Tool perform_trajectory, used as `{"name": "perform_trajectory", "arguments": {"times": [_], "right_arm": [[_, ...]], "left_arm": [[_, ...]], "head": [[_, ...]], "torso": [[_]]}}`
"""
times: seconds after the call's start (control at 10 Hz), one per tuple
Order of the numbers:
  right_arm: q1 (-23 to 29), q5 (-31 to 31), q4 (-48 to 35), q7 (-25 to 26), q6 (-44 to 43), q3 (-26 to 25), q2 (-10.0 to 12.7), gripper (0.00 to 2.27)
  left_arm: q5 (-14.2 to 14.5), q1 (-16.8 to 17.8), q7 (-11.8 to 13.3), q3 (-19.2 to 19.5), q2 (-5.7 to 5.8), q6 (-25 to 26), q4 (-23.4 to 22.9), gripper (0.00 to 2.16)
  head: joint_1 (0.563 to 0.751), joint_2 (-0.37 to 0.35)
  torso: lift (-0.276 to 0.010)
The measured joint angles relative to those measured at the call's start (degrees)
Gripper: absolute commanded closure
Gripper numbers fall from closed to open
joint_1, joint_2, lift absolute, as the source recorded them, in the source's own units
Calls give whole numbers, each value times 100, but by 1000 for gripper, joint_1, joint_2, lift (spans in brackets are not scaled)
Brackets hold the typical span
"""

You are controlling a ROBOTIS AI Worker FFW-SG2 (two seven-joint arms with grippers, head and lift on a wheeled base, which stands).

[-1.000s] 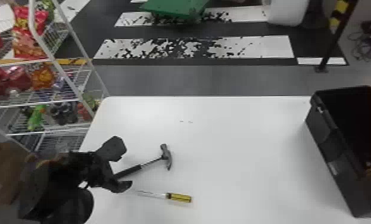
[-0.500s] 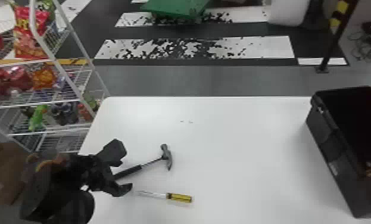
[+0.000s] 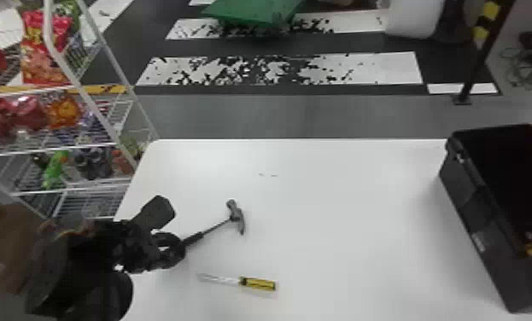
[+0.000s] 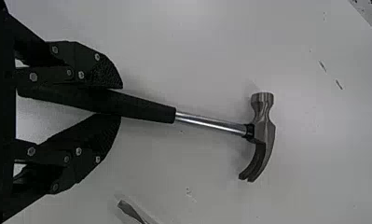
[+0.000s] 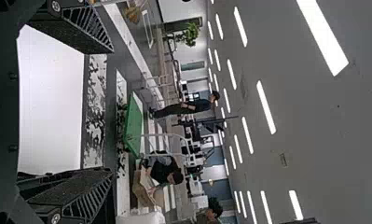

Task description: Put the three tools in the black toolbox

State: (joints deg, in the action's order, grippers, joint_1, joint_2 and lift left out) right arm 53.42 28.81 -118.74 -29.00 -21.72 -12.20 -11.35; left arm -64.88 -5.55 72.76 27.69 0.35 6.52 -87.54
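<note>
Left gripper clamped on the handle of a hammer on a white table, likely for a firm lift (a screwdriver lies near, I notice); right gripper spread apart; black toolbox at table's right.

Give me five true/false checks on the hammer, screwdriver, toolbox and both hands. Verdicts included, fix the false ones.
1. The left hand has its fingers closed on the hammer's handle. True.
2. The screwdriver is already in the toolbox. False: the screwdriver lies on the white table.
3. The screwdriver's grip is yellow and black. True.
4. The toolbox stands at the robot's left. False: the toolbox is at its right.
5. The right hand has its fingers apart. True.
</note>
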Motion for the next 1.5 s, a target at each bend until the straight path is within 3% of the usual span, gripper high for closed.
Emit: {"name": "perform_trajectory", "arguments": {"times": [0.1,0.4,0.6,0.8,1.0,1.2,1.3,1.5], "right_arm": [[2,-5,-7,0,-10,5,6,80],[-43,-11,0,7,-27,45,18,80],[-86,1,44,9,-70,71,15,80],[-142,3,88,1,-115,110,6,80],[-186,17,72,-23,-117,140,-2,90],[-191,59,-33,-36,-67,132,-48,93],[-194,72,-125,-37,46,104,-81,93],[-235,100,-352,-36,377,42,-151,100]], "left_arm": [[53,1,33,44,-1,100,-57,1737],[470,-46,358,78,-35,758,-426,1740],[1136,-43,495,61,-35,1896,-1039,1740],[2181,47,468,28,-35,3635,-1784,1737],[3128,-24,110,-124,-35,4864,-2488,1737],[3772,-590,-812,-867,-35,5220,-3133,1737],[3872,-866,-1192,-1352,-35,5204,-3421,1737],[3876,-1075,-1588,-2213,-35,5290,-3724,1737]], "head": [[695,176],[695,179],[695,175],[695,153],[695,126],[695,63],[695,9],[695,-97]], "torso": [[-55],[-55],[-55],[-55],[-55],[-55],[-55],[-55]]}}
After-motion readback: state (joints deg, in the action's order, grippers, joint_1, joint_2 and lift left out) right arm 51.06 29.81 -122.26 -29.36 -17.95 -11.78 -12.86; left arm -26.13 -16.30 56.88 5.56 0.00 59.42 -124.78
